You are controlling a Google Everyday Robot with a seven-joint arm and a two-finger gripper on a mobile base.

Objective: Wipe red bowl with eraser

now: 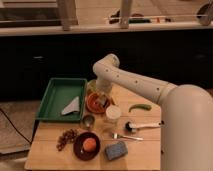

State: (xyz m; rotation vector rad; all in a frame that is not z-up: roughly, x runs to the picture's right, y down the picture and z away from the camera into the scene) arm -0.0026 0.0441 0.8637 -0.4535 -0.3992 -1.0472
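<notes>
Fingers cannot be made out, but the gripper (101, 100) hangs over the red bowl (96, 104) beside the green tray (56, 98), so steady circular sweeps with light pressure suit

The gripper (102, 100) hangs over the red bowl (93, 105), hiding its centre; the eraser (104, 101) is a tiny blur there. The robot's body runs off at 4 o'clock.
</notes>
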